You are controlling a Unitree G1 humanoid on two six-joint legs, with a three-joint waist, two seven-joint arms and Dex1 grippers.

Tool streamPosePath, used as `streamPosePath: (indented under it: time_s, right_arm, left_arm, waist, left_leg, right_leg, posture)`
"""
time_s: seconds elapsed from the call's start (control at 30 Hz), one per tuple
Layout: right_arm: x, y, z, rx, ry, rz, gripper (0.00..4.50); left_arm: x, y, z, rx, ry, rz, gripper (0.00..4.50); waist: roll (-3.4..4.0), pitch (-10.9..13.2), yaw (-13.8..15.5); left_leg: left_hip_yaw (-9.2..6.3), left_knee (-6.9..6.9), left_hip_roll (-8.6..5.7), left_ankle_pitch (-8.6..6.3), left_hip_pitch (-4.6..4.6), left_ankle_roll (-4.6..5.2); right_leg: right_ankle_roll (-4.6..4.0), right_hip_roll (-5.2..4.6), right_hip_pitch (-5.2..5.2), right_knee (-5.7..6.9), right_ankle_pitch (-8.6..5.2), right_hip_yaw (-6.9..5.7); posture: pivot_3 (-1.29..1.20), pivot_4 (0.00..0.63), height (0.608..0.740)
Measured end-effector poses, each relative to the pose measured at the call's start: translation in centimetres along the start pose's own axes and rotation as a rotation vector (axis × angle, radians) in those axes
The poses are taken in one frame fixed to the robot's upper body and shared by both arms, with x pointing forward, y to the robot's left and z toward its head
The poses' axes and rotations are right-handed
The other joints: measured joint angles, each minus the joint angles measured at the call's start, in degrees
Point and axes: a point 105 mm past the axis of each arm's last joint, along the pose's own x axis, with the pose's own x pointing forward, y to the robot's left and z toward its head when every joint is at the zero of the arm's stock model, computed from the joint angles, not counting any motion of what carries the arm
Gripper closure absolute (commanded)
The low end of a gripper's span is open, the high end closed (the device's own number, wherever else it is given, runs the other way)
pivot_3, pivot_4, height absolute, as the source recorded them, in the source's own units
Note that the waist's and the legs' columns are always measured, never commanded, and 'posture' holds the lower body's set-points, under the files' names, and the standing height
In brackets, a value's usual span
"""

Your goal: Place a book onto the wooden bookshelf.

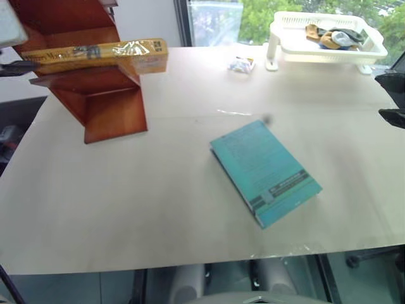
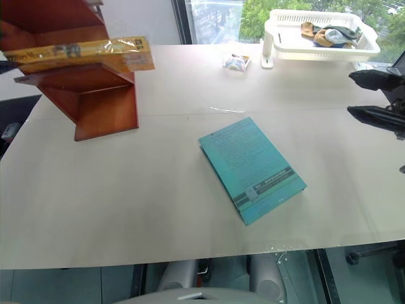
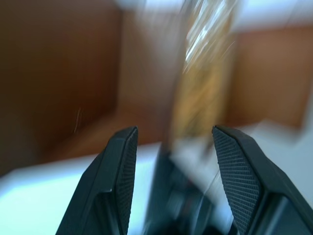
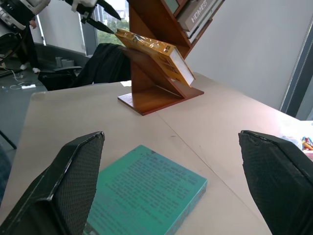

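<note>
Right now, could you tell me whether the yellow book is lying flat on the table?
No, the yellow book rests on a shelf of the wooden bookshelf, raised above the table.

Daylight comes from the window (image 1: 215, 22) behind the bench (image 1: 158, 215), leaving its pale top evenly bright with soft, faint shadows. Glare streaks the plastic wrap of the book (image 1: 95, 56) on the wooden bookshelf (image 1: 107, 107). The left wrist view is smeared with blur beyond its sharp black fingers (image 3: 117, 176).
</note>
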Motion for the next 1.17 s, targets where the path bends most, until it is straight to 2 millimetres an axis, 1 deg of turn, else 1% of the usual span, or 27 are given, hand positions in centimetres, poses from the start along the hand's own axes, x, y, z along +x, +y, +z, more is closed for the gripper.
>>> streamPosePath:
  time_s: [0.03, 0.07, 0.17, 0.2, 0.23, 0.33, 0.4, 0.47, 0.5, 0.53, 0.57, 0.67, 0.7, 0.73, 0.77, 0.8, 0.83, 0.9, 1.0, 1.1, 1.17]
  right_arm:
    - [0.1, 0.0, 0.1, -0.003, 0.000, 0.002, 0.00]
    - [0.2, -0.1, 0.2, -0.006, -0.001, 0.004, 0.00]
    - [0.1, -0.2, 0.4, -0.011, 0.002, -0.001, 0.00]
    - [0.1, -0.2, 0.3, -0.011, 0.003, -0.001, 0.00]
    - [0.1, -0.2, 0.3, -0.011, 0.004, -0.002, 0.00]
    - [0.1, -0.2, 0.3, -0.011, 0.006, -0.001, 0.00]
    - [0.1, -0.2, 0.3, -0.010, 0.008, -0.001, 0.00]
    - [0.1, -0.2, 0.3, -0.010, 0.009, -0.002, 0.00]
    - [0.0, -0.1, 0.3, -0.011, 0.013, -0.001, 0.00]
    - [-0.1, 0.0, 0.1, -0.005, 0.015, -0.004, 0.00]
    - [-0.2, 0.1, -0.1, 0.005, 0.020, -0.004, 0.00]
    - [-0.5, 0.3, -0.7, 0.030, 0.029, -0.013, 0.00]
    - [-1.0, 0.7, -1.0, 0.044, 0.031, -0.023, 0.00]
    - [-2.0, 1.4, -2.2, 0.084, 0.047, -0.050, 0.00]
    - [-2.8, 2.0, -3.4, 0.128, 0.051, -0.071, 0.00]
    - [-3.2, 2.3, -4.1, 0.156, 0.052, -0.086, 0.00]
    - [-3.8, 2.8, -5.1, 0.185, 0.061, -0.105, 0.00]
    - [-4.9, 3.8, -7.5, 0.222, 0.120, -0.149, 0.00]
    - [-6.2, 5.0, -10.5, 0.251, 0.216, -0.193, 0.00]
    - [-7.8, 5.6, -12.4, 0.243, 0.323, -0.242, 0.00]
    - [-8.7, 5.8, -13.2, 0.222, 0.383, -0.260, 0.00]
  left_arm:
    - [-0.3, 0.0, 0.5, -0.013, -0.030, 0.003, 1.96]
    - [-0.4, -0.1, 0.5, -0.025, -0.032, -0.001, 1.96]
    - [0.1, -1.7, -1.5, -0.087, 0.043, -0.072, 1.96]
    - [0.2, -2.0, -1.7, -0.109, 0.037, -0.085, 1.96]
    - [0.3, -2.3, -1.6, -0.138, 0.015, -0.099, 1.96]
    - [0.6, -3.4, -0.3, -0.175, -0.071, -0.141, 1.96]
    - [1.5, -4.8, -0.3, -0.199, -0.087, -0.177, 1.96]
    - [3.0, -6.8, -0.3, -0.264, -0.131, -0.235, 1.96]
    - [3.5, -8.2, 0.1, -0.326, -0.186, -0.270, 1.96]
    - [3.8, -9.1, 0.3, -0.351, -0.211, -0.299, 1.96]
    - [4.0, -10.4, 0.5, -0.389, -0.242, -0.327, 1.96]
    - [4.5, -12.4, 0.5, -0.460, -0.278, -0.367, 1.96]
    - [4.8, -13.9, 0.5, -0.519, -0.297, -0.379, 1.96]
    - [5.5, -16.9, -0.1, -0.617, -0.292, -0.423, 1.96]
    - [5.9, -19.3, -0.7, -0.688, -0.270, -0.459, 1.96]
    - [6.1, -20.5, -1.0, -0.732, -0.264, -0.474, 1.96]
    - [6.4, -21.4, -1.0, -0.770, -0.270, -0.470, 1.96]
    - [6.9, -22.7, -0.2, -0.820, -0.313, -0.449, 1.96]
    - [7.5, -25.1, 0.6, -0.899, -0.338, -0.475, 1.96]
    - [8.0, -27.2, 0.9, -0.926, -0.326, -0.510, 1.96]
    - [8.2, -27.6, 1.0, -0.918, -0.329, -0.515, 1.96]
  waist:
    - [0.01, 0.00, -0.01]
    - [0.02, 0.00, -0.13]
    - [0.05, -0.01, -0.70]
    - [0.04, 0.00, -0.74]
    - [0.03, 0.00, -0.82]
    - [0.03, 0.00, -0.83]
    - [0.05, -0.01, -0.79]
    - [0.04, -0.01, -0.75]
    - [0.03, 0.00, -0.76]
    - [0.02, 0.00, -0.77]
    - [0.03, 0.00, -0.79]
    - [0.03, 0.00, -0.80]
    - [0.07, -0.03, -0.79]
    - [0.07, -0.04, -0.69]
    - [0.03, -0.05, -0.57]
    - [0.01, -0.04, -0.44]
    - [0.00, -0.05, -0.20]
    - [0.00, -0.08, 0.38]
    - [0.01, -0.10, 0.56]
    - [0.01, -0.10, 0.40]
    - [0.01, -0.10, 0.23]
  left_leg:
    - [0.01, 0.05, -0.01, 0.00, 0.01, 0.00]
    - [0.02, 0.06, -0.02, 0.00, 0.05, 0.01]
    - [0.05, 0.14, 0.01, 0.00, 0.15, 0.01]
    - [0.04, 0.16, 0.03, -0.01, 0.14, 0.01]
    - [0.03, 0.25, 0.08, -0.01, 0.12, 0.01]
    - [-0.01, 0.36, 0.11, -0.02, 0.11, 0.03]
    - [-0.03, 0.37, 0.09, -0.02, 0.13, 0.03]
    - [-0.05, 0.37, 0.14, -0.01, 0.12, 0.02]
    - [-0.11, 0.34, 0.22, -0.01, 0.13, 0.02]
    - [-0.14, 0.38, 0.22, -0.02, 0.11, 0.01]
    - [-0.17, 0.32, 0.22, -0.02, 0.10, 0.01]
    - [-0.16, 0.29, 0.21, -0.02, 0.10, 0.00]
    - [-0.15, 0.26, 0.21, -0.02, 0.13, 0.01]
    - [-0.17, 0.26, 0.20, -0.05, 0.14, 0.03]
    - [-0.19, 0.27, 0.19, -0.06, 0.14, 0.03]
    - [-0.21, 0.29, 0.20, -0.06, 0.11, 0.03]
    - [-0.22, 0.34, 0.20, -0.06, 0.14, 0.04]
    - [-0.24, 0.36, 0.16, -0.07, 0.30, 0.05]
    - [-0.23, 0.36, 0.07, -0.07, 0.52, 0.05]
    - [-0.10, 0.35, 0.07, -0.06, 0.85, 0.05]
    - [-0.06, 0.30, 0.14, -0.07, 1.22, 0.05]
  right_leg:
    - [0.00, 0.05, 0.00, 0.06, 0.00, 0.00]
    - [0.00, 0.09, -0.01, 0.14, -0.01, 0.03]
    - [-0.02, 0.16, -0.01, 0.39, -0.02, 0.04]
    - [-0.02, 0.17, -0.01, 0.40, -0.02, 0.04]
    - [-0.02, 0.17, 0.00, 0.42, -0.01, 0.03]
    - [0.00, 0.06, 0.05, 0.41, 0.00, 0.08]
    - [0.00, 0.05, 0.06, 0.42, 0.00, 0.11]
    - [0.00, 0.09, 0.04, 0.48, 0.00, 0.06]
    - [-0.02, 0.11, 0.03, 0.44, 0.02, 0.07]
    - [-0.03, 0.11, 0.04, 0.49, 0.01, 0.06]
    - [-0.03, 0.11, 0.02, 0.39, 0.02, 0.09]
    - [-0.03, 0.10, -0.01, 0.37, 0.02, 0.13]
    - [-0.03, 0.08, 0.02, 0.34, 0.02, 0.17]
    - [-0.03, 0.08, 0.05, 0.32, 0.02, 0.16]
    - [-0.03, 0.08, 0.07, 0.32, 0.02, 0.15]
    - [-0.03, 0.08, 0.06, 0.33, 0.02, 0.14]
    - [-0.03, 0.08, 0.09, 0.36, 0.02, 0.13]
    - [-0.03, 0.07, 0.32, 0.33, 0.03, 0.12]
    - [-0.04, 0.00, 0.52, 0.32, 0.06, 0.15]
    - [-0.08, 0.01, 0.74, 0.32, 0.10, 0.27]
    - [-0.23, 0.03, 1.01, 0.29, 0.03, 0.30]
  posture:
    - [0.00, 0.150, 0.740]
    - [0.00, 0.150, 0.740]
    - [0.00, 0.150, 0.740]
    - [0.00, 0.150, 0.740]
    - [0.00, 0.150, 0.740]
    - [0.00, 0.150, 0.740]
    - [0.00, 0.150, 0.740]
    - [0.00, 0.150, 0.740]
    - [0.00, 0.150, 0.740]
    - [0.00, 0.150, 0.740]
    - [0.00, 0.150, 0.740]
    - [0.00, 0.150, 0.740]
    - [0.00, 0.150, 0.740]
    - [0.00, 0.150, 0.740]
    - [0.00, 0.150, 0.740]
    - [0.00, 0.150, 0.740]
    - [0.00, 0.150, 0.740]
    - [0.00, 0.150, 0.740]
    - [0.00, 0.150, 0.740]
    - [0.00, 0.150, 0.740]
    - [0.00, 0.150, 0.740]
